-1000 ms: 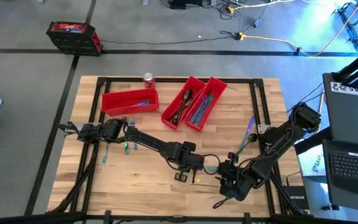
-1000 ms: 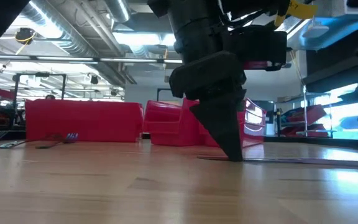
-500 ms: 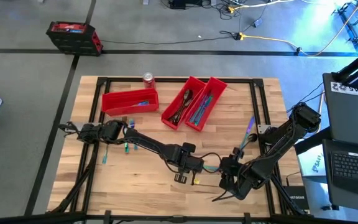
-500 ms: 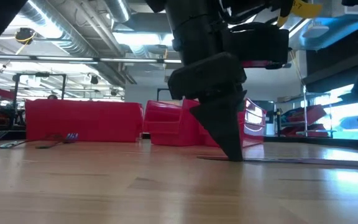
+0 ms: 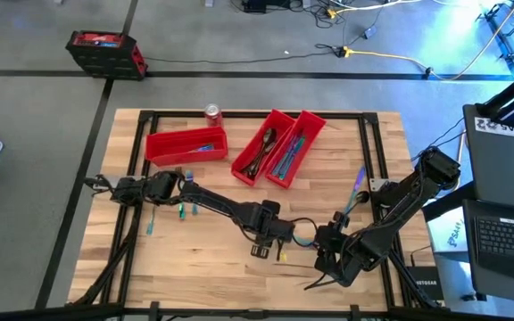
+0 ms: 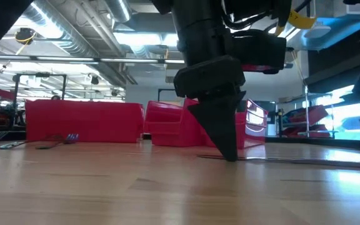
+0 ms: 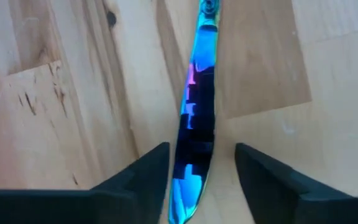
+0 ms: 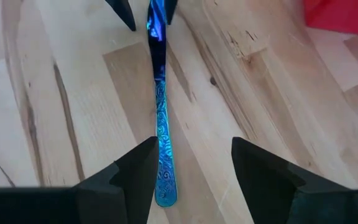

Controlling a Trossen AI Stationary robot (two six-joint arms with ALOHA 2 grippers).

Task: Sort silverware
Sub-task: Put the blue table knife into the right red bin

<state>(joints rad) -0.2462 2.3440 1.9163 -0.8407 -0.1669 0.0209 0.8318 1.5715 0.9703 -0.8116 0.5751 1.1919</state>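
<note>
An iridescent blue-purple knife (image 7: 194,137) lies flat on the wooden table near its front middle; it also shows in the high view (image 5: 300,242). My left gripper (image 7: 199,152) points steeply down and is open, with one finger on each side of the blade. My right gripper (image 8: 190,149) is open too, with its fingers on either side of the patterned handle (image 8: 161,162), near the handle's free end. In the right wrist view the left gripper's fingertips (image 8: 124,14) flank the blade farther off. In the low view the left gripper (image 6: 227,147) reaches down to the tabletop.
Three long red bins (image 5: 186,145) (image 5: 260,150) (image 5: 294,152) at the back of the table hold sorted pieces. A red can (image 5: 212,113) stands behind them. Loose silverware lies at the left (image 5: 182,210) (image 5: 150,223) and at the right (image 5: 358,183). Bare wood lies along the front edge.
My right gripper has tipped a little at the wrist over the knife's handle. My left gripper's fingertips have shifted slightly along the blade. The knife stays flat on the table where it was.
</note>
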